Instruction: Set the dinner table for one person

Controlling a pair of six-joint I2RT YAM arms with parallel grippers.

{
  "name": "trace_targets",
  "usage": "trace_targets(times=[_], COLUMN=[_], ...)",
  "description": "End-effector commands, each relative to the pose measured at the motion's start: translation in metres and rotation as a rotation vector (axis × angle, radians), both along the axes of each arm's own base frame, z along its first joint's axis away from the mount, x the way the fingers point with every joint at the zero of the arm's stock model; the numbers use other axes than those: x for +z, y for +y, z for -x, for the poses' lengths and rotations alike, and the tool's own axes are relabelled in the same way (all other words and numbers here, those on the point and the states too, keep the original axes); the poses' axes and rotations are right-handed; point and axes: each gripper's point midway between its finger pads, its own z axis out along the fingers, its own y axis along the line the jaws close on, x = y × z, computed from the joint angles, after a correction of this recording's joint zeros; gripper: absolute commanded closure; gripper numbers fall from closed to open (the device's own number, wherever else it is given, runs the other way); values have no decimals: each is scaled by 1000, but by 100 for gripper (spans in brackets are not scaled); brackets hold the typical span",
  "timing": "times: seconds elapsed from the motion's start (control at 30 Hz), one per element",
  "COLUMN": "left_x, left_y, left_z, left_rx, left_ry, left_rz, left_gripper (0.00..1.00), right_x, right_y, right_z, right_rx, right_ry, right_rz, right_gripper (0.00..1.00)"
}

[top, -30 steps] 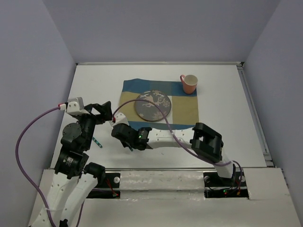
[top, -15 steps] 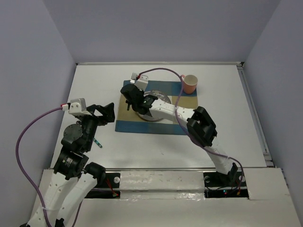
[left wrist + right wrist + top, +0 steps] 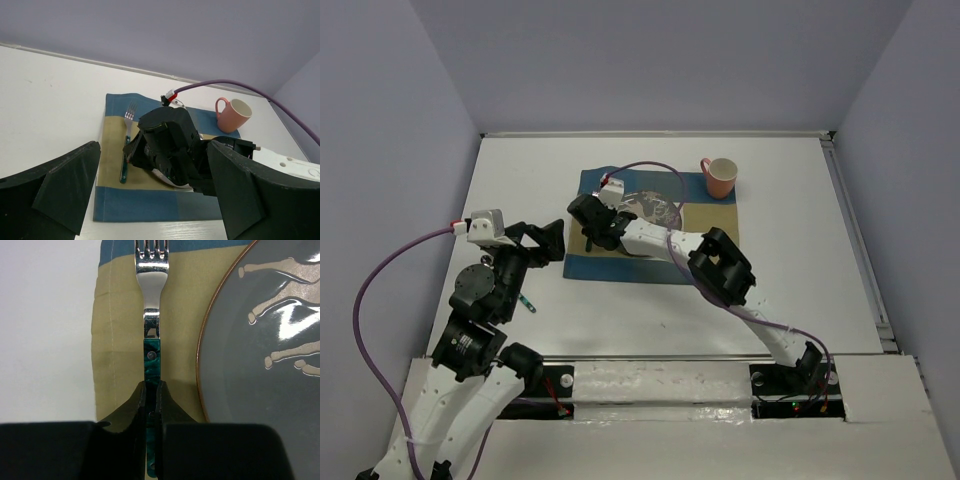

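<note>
My right gripper (image 3: 590,226) is shut on the green handle of a silver fork (image 3: 151,315). It holds the fork low over the left part of the checked placemat (image 3: 712,228), just left of the grey plate (image 3: 265,340). The tines point to the far side. The left wrist view shows the fork (image 3: 125,145) lying along the mat (image 3: 150,205) beside the right gripper. The plate (image 3: 658,208) is partly hidden by the right arm. A pink cup (image 3: 720,177) stands at the mat's far right corner. My left gripper (image 3: 546,243) is open and empty above the white dinner table (image 3: 800,270), left of the mat.
A teal-handled utensil (image 3: 526,299) lies on the table by the left arm, partly hidden. A metal rail (image 3: 855,240) runs along the table's right edge. Grey walls close in the far side and both sides.
My right gripper carried the fork from the table's front left up over the placemat, then lowered it beside the plate's left rim. The left arm has barely moved.
</note>
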Motion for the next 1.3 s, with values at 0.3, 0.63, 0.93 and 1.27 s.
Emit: trace_targets(times=[0.3,0.63,0.93,1.27], left_x=[17,17,14,38], left_y=[3,3,7,16], left_z=[1,0,-2,-1], left_rx=[13,13,40,73], left_ry=[-48,-48,-36,-90], left_rz=[26,25,16,56], left_gripper=[1,1,1,1], right_x=[4,-10,14,87], right_y=[22,14,20,59], right_z=[-11,-9,-6,41], right_rx=[64,60,131,476], right_ry=[-1,39,18,-168], right_rz=[-24,-4,-8,-21], right_gripper=[100,90,50,48])
